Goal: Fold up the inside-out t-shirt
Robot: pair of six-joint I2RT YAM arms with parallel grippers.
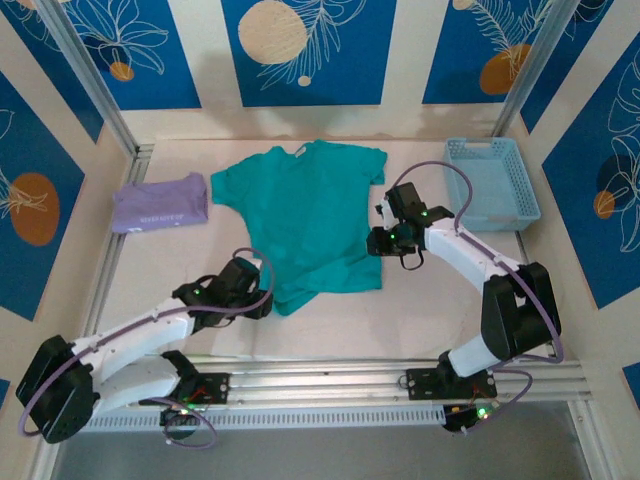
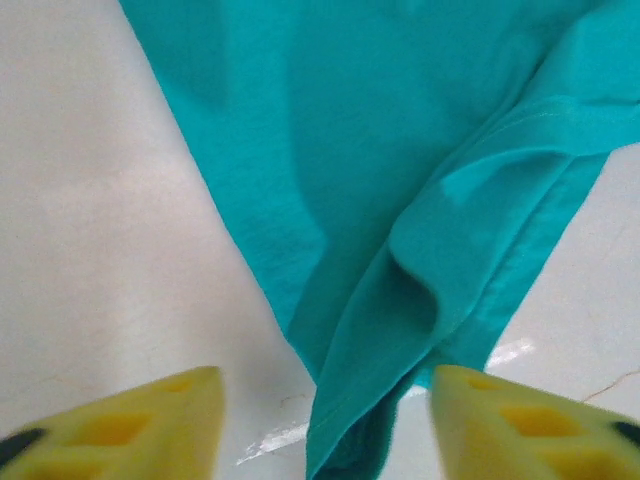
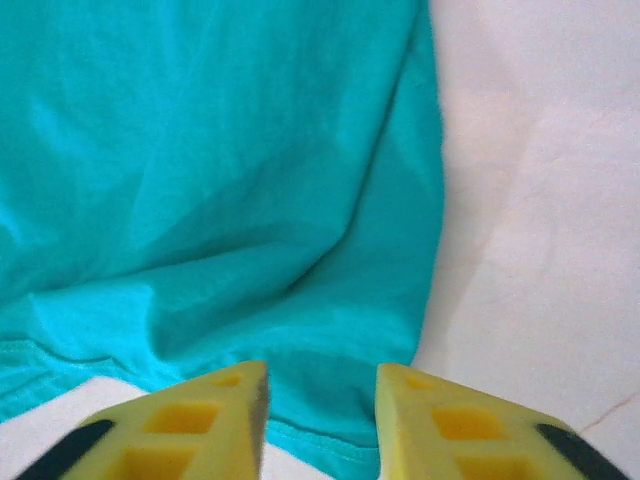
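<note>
Both left claw (image 2: 325, 400) and right claw (image 3: 322, 400) apart; t-shirt (image 1: 300, 215) long axis near-far, collar far.

White-black arms (image 1: 130, 335), purple cables (image 1: 432, 164) (yellow fingers (image 2: 130, 425)).

Lavender folded shirt (image 1: 160, 203) lying flat at left side of table, close to left wall, faint print showing on top. Pale blue slotted basket (image 1: 492, 180) sitting upright at far right corner. White table surface (image 1: 420, 320) showing faint creases and scuffs. Blue wall panels (image 1: 303, 50) with cream leaf and disc motifs ringing workspace. Aluminium rails (image 1: 380, 380) running along near edge.
</note>
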